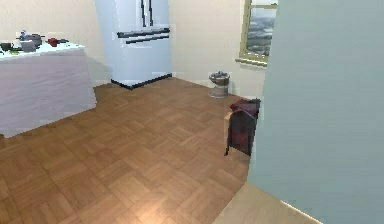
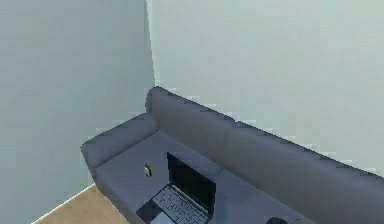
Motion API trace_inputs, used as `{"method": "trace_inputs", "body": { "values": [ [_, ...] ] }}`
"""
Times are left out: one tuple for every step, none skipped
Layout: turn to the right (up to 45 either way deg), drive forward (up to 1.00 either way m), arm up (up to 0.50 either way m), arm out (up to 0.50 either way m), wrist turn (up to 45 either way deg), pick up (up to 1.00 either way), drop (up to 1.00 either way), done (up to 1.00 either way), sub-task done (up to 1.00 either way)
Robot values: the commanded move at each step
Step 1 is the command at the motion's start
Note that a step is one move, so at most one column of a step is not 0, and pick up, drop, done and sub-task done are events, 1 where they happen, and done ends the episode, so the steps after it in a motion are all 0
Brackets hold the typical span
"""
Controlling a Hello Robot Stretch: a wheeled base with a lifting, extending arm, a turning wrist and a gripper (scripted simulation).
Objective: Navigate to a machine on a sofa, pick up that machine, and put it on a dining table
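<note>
The laptop [image 2: 186, 190] sits lid-up on the sofa [image 2: 250, 150] seat, close alongside, so the approach appears complete. Pickup and placement are not yet done. The state of the fingers cannot be told. The table [image 1: 45, 90] stands far across the floor [image 1: 140, 150], near the fridge [image 1: 140, 40].

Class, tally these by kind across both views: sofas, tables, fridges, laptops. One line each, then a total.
Sofas: 1, the grey-blue sofa
Tables: 1, the white-clothed table
Fridges: 1, the white fridge
Laptops: 1, the open laptop
Total: 4
</note>
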Motion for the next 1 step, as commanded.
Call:
{"method": "trace_inputs", "body": {
  "values": [
    [0.0,0.00,0.00,0.16,0.0,0.00,0.00,0.00,0.00]
  ]
}}
